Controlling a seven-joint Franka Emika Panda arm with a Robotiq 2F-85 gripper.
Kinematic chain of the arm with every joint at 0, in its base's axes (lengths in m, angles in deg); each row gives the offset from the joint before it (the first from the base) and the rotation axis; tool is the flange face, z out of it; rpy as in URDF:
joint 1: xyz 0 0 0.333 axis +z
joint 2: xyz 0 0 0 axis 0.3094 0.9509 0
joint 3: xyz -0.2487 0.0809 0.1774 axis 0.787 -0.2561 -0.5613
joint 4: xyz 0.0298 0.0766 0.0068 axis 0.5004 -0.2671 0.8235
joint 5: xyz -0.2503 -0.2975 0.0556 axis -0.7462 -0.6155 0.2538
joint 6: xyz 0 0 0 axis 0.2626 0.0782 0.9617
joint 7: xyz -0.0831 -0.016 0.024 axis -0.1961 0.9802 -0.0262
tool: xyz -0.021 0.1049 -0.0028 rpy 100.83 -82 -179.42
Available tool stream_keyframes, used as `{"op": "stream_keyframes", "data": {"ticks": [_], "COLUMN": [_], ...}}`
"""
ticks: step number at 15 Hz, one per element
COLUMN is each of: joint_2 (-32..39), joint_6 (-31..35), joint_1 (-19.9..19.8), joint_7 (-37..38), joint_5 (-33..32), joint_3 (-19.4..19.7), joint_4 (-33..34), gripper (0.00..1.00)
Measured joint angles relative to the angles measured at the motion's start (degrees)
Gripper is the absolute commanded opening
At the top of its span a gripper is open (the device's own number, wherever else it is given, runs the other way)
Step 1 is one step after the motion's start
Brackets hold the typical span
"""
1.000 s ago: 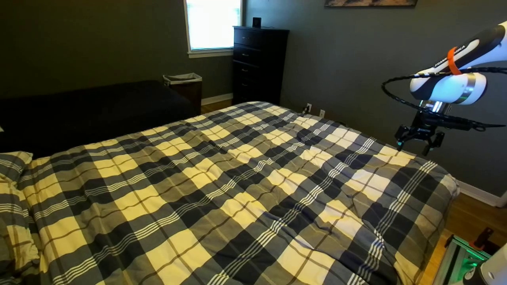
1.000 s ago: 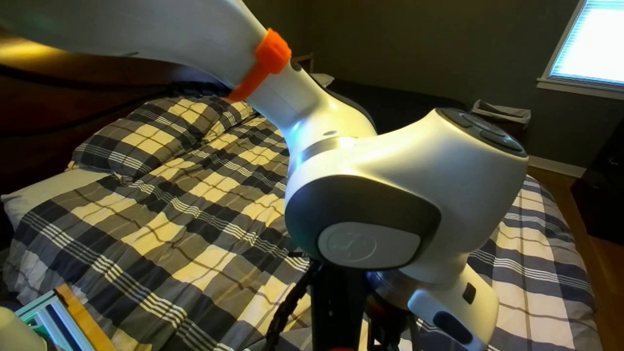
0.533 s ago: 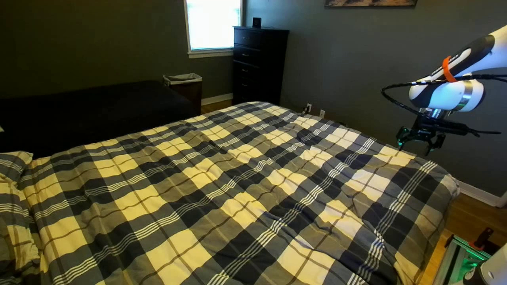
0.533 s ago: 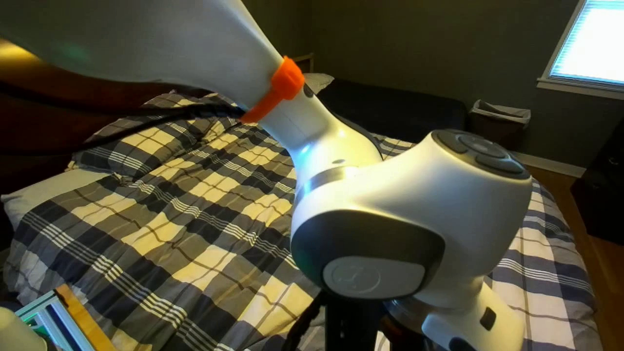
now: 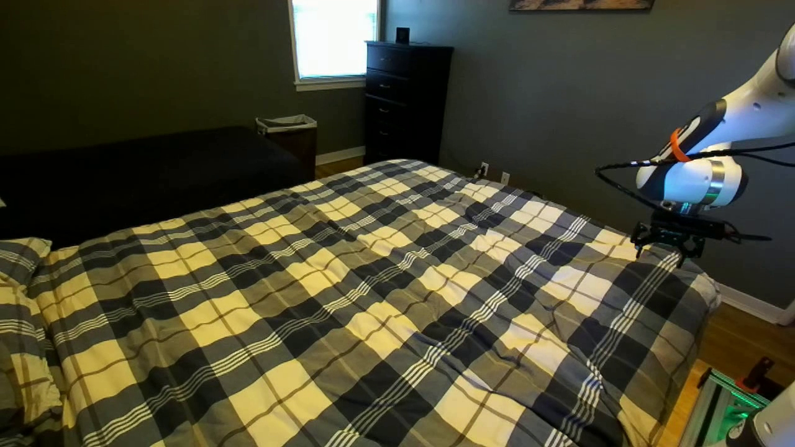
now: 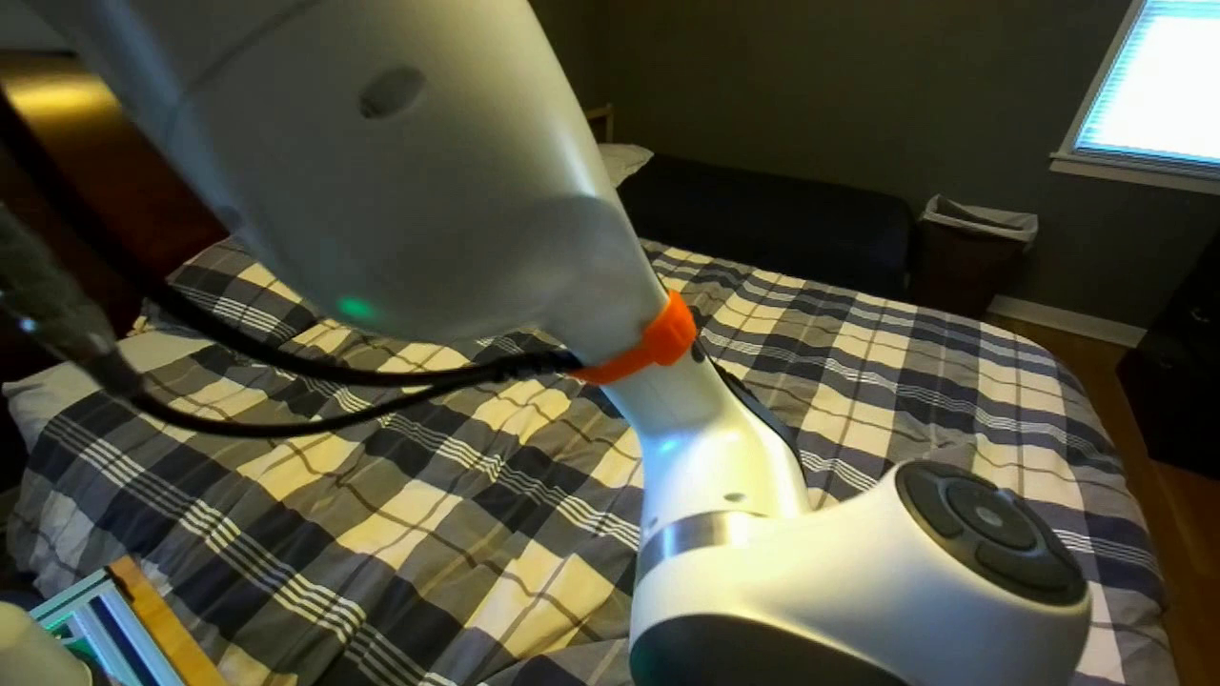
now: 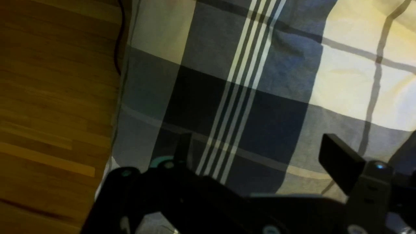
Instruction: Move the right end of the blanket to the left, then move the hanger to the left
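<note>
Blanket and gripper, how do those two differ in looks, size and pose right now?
Looks: the plaid blanket has cream-yellow, grey and dark checks with white stripes, while the gripper is mostly plain black. Size: the blanket is far larger than the gripper. Pose: the blanket lies spread out with wrinkles; the gripper points down, open. Both share some dark colouring.

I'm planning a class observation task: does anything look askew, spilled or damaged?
Slightly: the large cream, grey and black plaid cloth blanket is creased and spread unevenly, leaving a plain pale cloth sheet bare at one corner. No spill or damage shows.
</note>
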Motion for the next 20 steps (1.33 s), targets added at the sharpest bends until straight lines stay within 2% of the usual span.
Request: {"op": "stream_keyframes", "data": {"ticks": [9,13,17,18,19,20], "joint_2": [11.74,15.97,19.44,20.17,20.82,21.48], "joint_6": [4.94,5.94,5.94,5.94,5.94,5.94], "joint_1": [-5.67,-8.27,-11.12,-11.72,-12.12,-12.39], "joint_7": [4.04,5.06,5.18,5.18,5.19,5.21], "joint_5": [3.48,5.58,8.61,9.2,9.59,9.69], "joint_3": [-0.55,-2.36,-5.87,-6.74,-7.38,-7.83], "joint_4": [11.06,15.49,19.77,20.77,21.68,22.46], "gripper": [1.0,1.0,1.0,0.75,0.74,0.68]}}
